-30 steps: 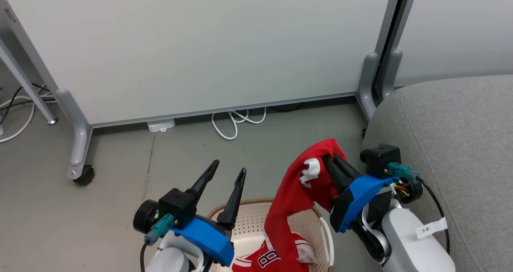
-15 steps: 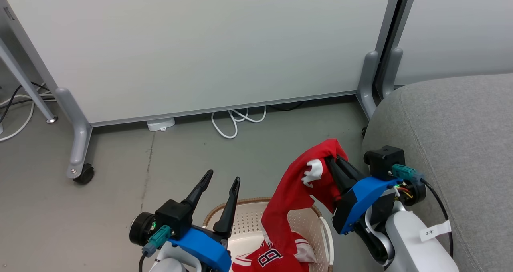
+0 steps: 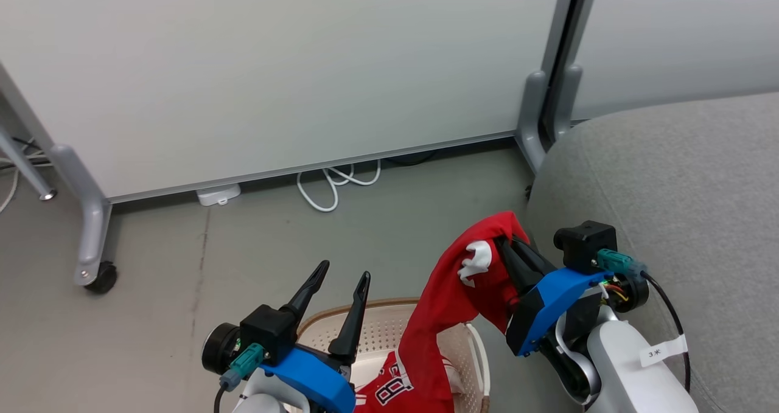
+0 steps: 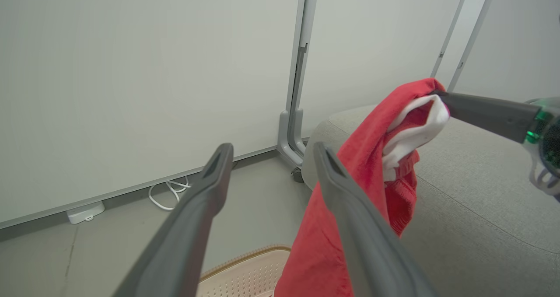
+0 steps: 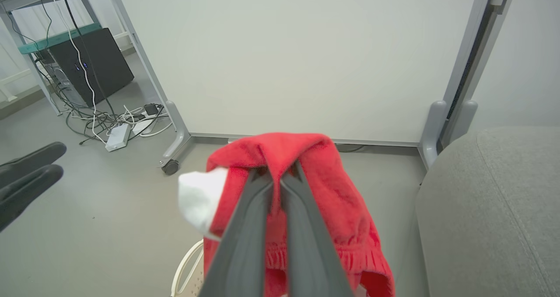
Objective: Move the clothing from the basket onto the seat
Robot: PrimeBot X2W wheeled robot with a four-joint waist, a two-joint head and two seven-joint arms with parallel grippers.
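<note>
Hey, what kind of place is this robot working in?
Likely an office or lab corner staged like a living room: wheeled partition panels, a computer tower with tangled cables beside it, plus a grey sofa seat and laundry basket.

The basket point(image 3: 389, 331) sits on the floor point(image 3: 261, 249) just left of the seat point(image 3: 669, 176), the jersey point(image 3: 389, 392) inside it. Another garment point(image 3: 453, 291) hangs from the right claw point(image 3: 504, 242) between them, its lower end seemingly in the basket.
</note>
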